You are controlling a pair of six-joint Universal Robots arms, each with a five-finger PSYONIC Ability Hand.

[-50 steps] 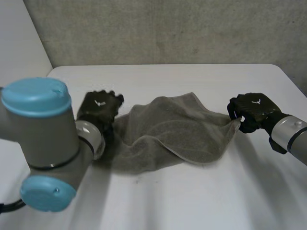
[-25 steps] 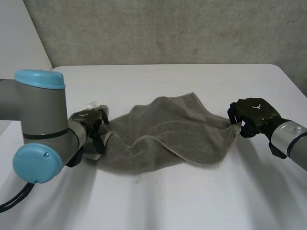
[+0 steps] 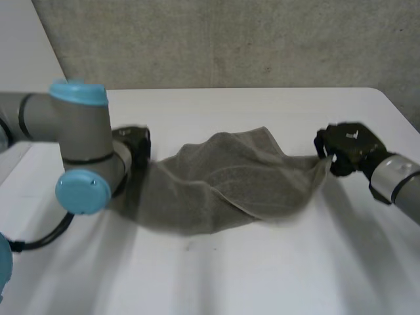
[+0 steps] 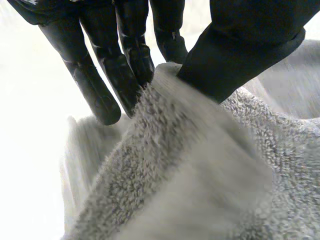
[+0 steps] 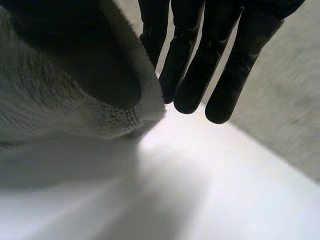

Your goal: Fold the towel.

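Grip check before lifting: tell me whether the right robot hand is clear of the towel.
No, the right robot hand pinches the towel at its edge between thumb and fingers.

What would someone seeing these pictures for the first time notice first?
A rumpled grey towel stretched across the middle of the white table between two black hands. The left hand pinches one end between thumb and fingers; the right hand pinches the opposite corner. The left arm's light-blue caps stand out near it.
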